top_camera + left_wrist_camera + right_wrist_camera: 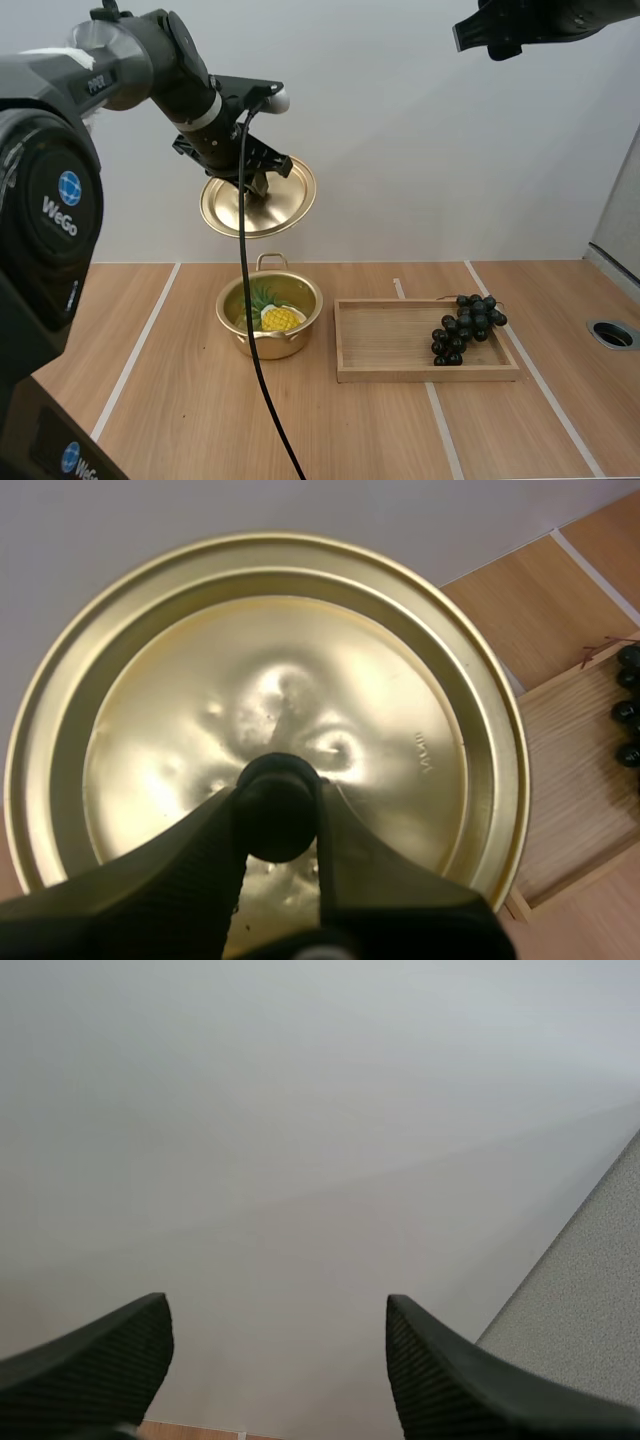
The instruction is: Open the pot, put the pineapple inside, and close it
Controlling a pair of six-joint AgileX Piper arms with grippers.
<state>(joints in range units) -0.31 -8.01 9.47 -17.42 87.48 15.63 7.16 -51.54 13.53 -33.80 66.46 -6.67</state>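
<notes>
A golden pot point(270, 317) stands uncovered on the table, and the yellow pineapple point(279, 318) with green leaves lies inside it. High above the pot my left gripper point(257, 185) is shut on the black knob point(277, 805) of the golden lid point(258, 197), which hangs tilted in the air. In the left wrist view the lid point(270, 720) faces the camera, with my fingers point(190, 880) pinching the knob from both sides. My right gripper point(275, 1360) is raised far up near the wall, open, with nothing between its fingers point(95, 1355).
A wooden tray point(425, 340) lies to the right of the pot, with a bunch of dark grapes point(465, 325) at its right end. A round hole point(612, 334) sits in the table near the right edge. The tray's corner point(580, 780) appears beyond the lid.
</notes>
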